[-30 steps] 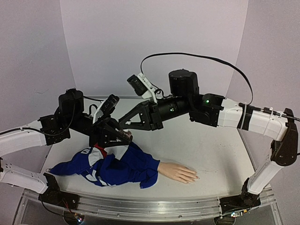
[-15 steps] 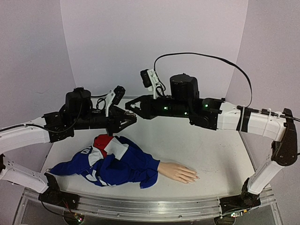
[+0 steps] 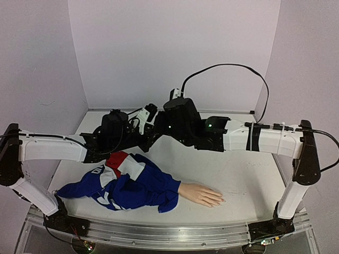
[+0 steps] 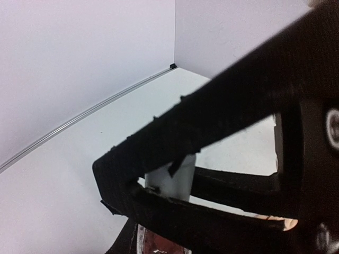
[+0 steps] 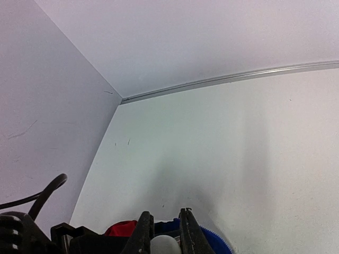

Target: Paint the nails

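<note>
The beige mannequin hand [image 3: 201,194] lies palm down at the front of the table, its blue sleeve [image 3: 132,185] stretching left. Its pale nails [image 3: 220,200] point right. Both grippers meet above the sleeve's far end. My left gripper [image 3: 145,139] is shut on the small polish bottle [image 4: 159,244], whose reddish glass shows under the black fingers in the left wrist view. My right gripper [image 3: 154,129] is shut on the bottle's white cap [image 5: 165,245]; the cap also shows in the left wrist view [image 4: 172,180]. The bottle is hidden in the top view.
Purple walls enclose the table [image 3: 249,169] at the back and sides. A red and white part of the garment [image 3: 121,160] lies just below the grippers. A black cable [image 3: 228,69] arcs above the right arm.
Both arms have swung lower and further back, with the grippers staying together over the sleeve's far end. The mannequin hand has not moved.
</note>
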Tool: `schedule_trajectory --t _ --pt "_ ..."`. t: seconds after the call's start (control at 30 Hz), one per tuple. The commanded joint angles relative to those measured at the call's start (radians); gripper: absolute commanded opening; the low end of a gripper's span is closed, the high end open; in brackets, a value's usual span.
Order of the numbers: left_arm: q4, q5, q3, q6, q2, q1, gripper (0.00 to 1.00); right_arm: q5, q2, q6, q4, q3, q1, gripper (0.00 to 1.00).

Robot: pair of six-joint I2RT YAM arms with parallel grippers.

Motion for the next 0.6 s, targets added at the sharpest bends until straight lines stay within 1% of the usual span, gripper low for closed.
schedule_trajectory --t 0.0,0.13,0.23,0.33,0.37,0.43,0.5,0.57 --pt "0.226 -0.031 -0.041 -0.144 -0.129 0.033 0.00 -0.173 -0.093 -0.084 -0.058 -0.033 0.106 0.07" --pt "0.034 0.032 -0.068 -0.192 -0.236 0.033 0.00 -0.299 -0.156 -0.161 -0.056 -0.049 0.071 0.30" --pt "-0.080 0.123 -0.078 -0.185 -0.308 0.035 0.00 -0.402 -0.190 -0.239 -0.056 -0.052 0.061 0.45" --pt "-0.169 0.226 -0.080 -0.173 -0.372 0.038 0.00 -0.538 -0.220 -0.318 -0.046 -0.062 0.036 0.66" --pt "-0.186 0.275 -0.080 -0.170 -0.390 0.039 0.00 -0.601 -0.230 -0.332 -0.035 -0.070 0.021 0.71" --pt "-0.208 0.399 -0.078 -0.169 -0.417 0.042 0.00 -0.744 -0.247 -0.347 -0.002 -0.088 -0.013 0.74" --pt "-0.210 0.559 -0.076 -0.165 -0.436 0.042 0.00 -0.900 -0.260 -0.360 0.047 -0.114 -0.049 0.74" --pt "-0.210 0.696 -0.067 -0.163 -0.443 0.042 0.00 -1.018 -0.268 -0.380 0.092 -0.129 -0.068 0.72"
